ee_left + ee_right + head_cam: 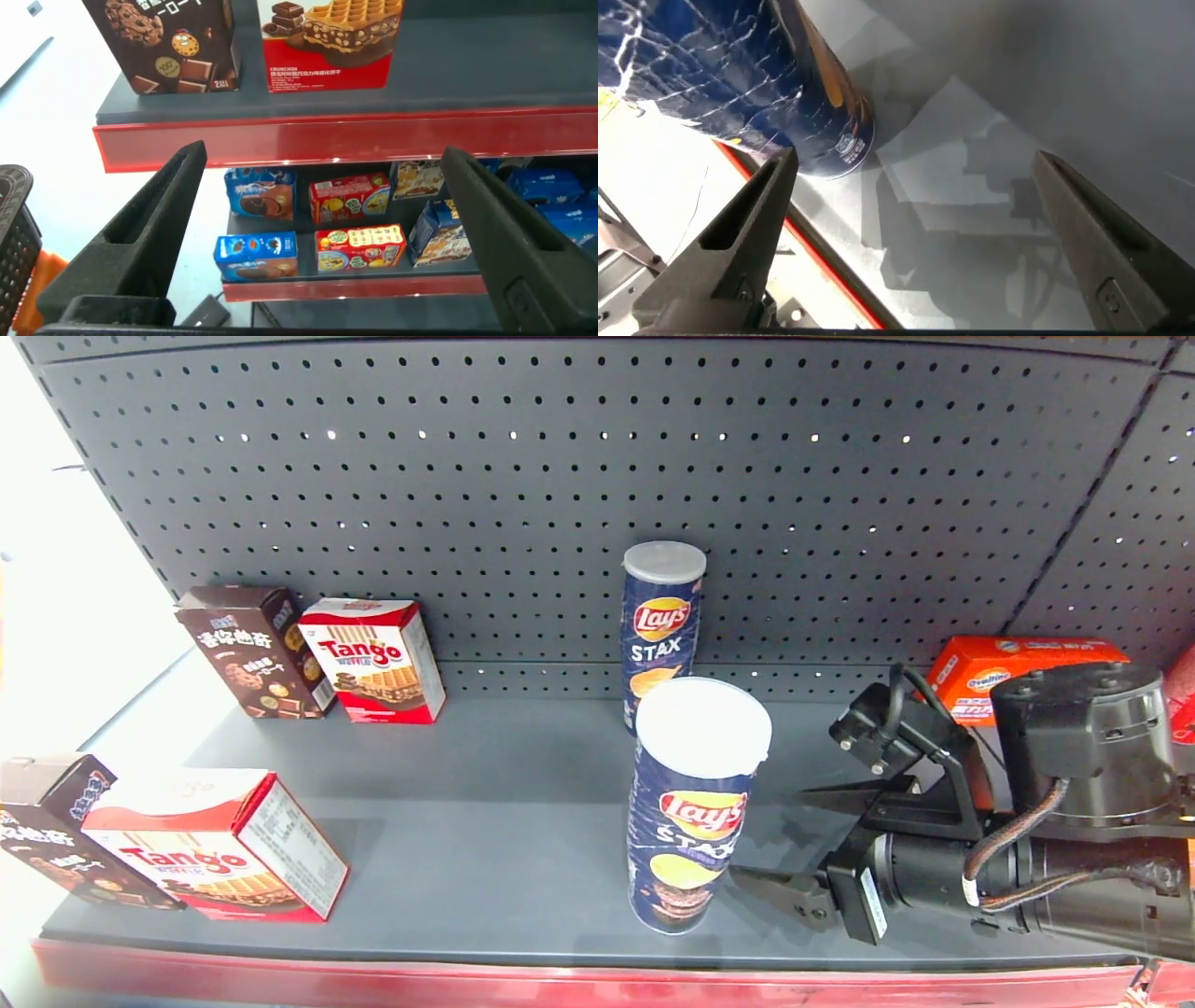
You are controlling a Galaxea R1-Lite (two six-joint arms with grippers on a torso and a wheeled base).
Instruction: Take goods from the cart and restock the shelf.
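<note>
The right fingers (780, 889) are released and spread wide; the front blue chip can (695, 803) stands upright on the shelf (485, 803) just beside one fingertip. The left fingers (140, 233) are spread too.

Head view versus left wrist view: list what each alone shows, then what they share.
Head view alone: front chip can, back chip can, the open right claw beside the front one, an orange box. Left wrist view alone: the open left claw, lower shelves of small boxes. Shared: the front brown cookie box, front red wafer box, red shelf edge.
</note>
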